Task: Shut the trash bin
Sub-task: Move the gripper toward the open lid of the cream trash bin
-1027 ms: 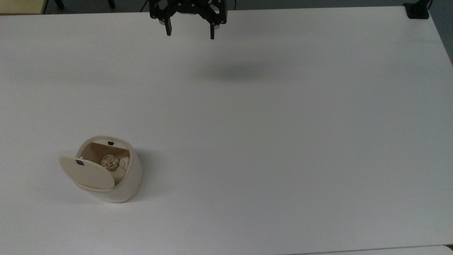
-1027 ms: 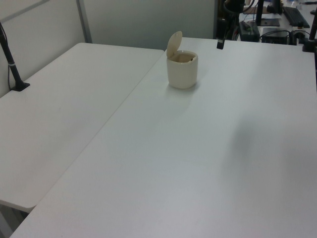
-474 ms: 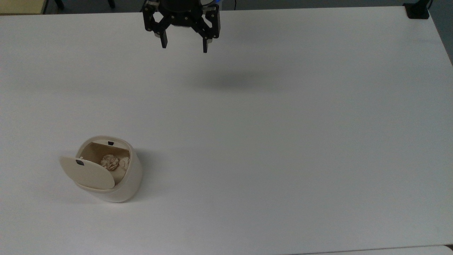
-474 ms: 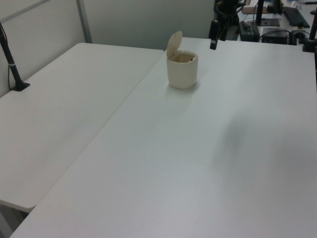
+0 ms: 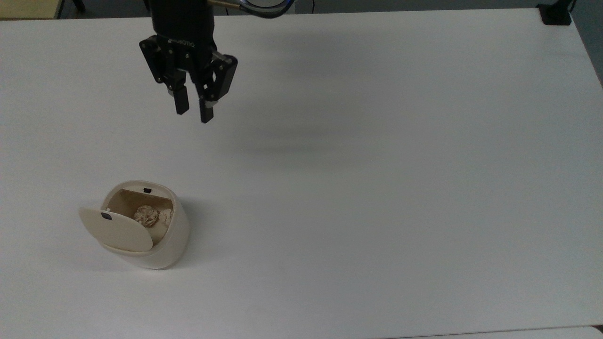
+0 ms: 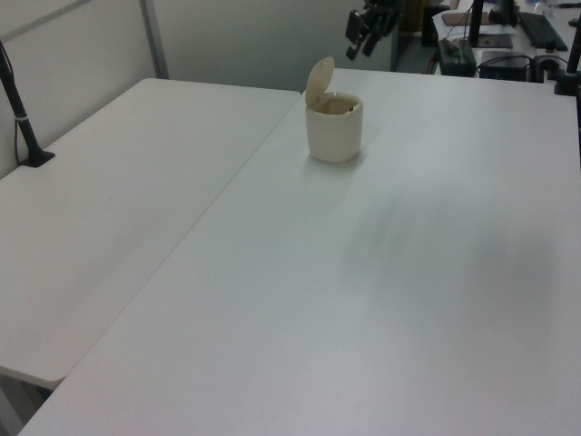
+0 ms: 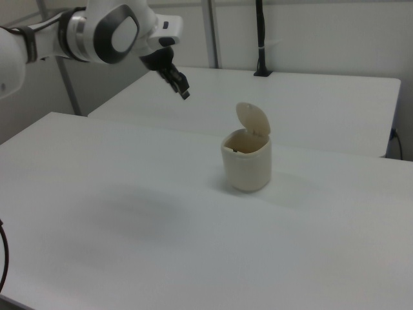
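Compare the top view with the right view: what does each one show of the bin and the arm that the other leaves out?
Top view alone: crumpled paper inside the trash bin, and the gripper with a narrow gap between its fingers. Right view alone: the white arm behind the gripper, and a black post on the far table. Both: the lid raised, the gripper apart from the bin.

Open-lidded trash bin [image 5: 160,245], gripper [image 5: 194,112] apart.

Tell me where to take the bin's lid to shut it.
Likely the lid's free top edge, by its black latch: it stands upright, hinged on the trash bin's rim. Bring the pincer behind its outer face, the top view's lower left, and push toward the opening.
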